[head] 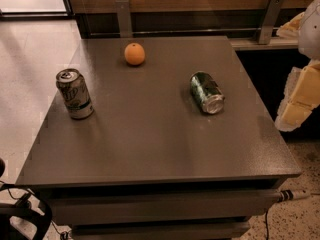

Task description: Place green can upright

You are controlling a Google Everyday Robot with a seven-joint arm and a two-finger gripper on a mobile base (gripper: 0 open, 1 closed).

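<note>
Cream-yellow pincer [299, 101]: mine, at the right edge of the view, out past the table's right side and clear of the tabletop.
Pincer's grip: it is wide apart; the green can is not in it.
White arm link [311, 29]: my own, just above the pincer, cut off by the top right corner.
Green can [207, 92]: the thing nearest my pincer, yet well apart from it. It lies on its side on the right half of the table, not upright. Its silver end faces front and a little right; its dark green, mottled body points back and left.
Grey table [150, 149]: a flat, matt top that carries all three things, with a dark shelf gap under its front edge.
Orange [135, 54]: at the back of the table, left of centre, touching neither can.
Pale can [74, 94]: white and silver with green lettering, standing upright near the left edge, tab end up, far across the table from the green can.
Metal brackets [123, 16]: two on the wooden wall behind the table.
Floor [30, 59]: pale and glossy to the left, speckled at bottom right.
</note>
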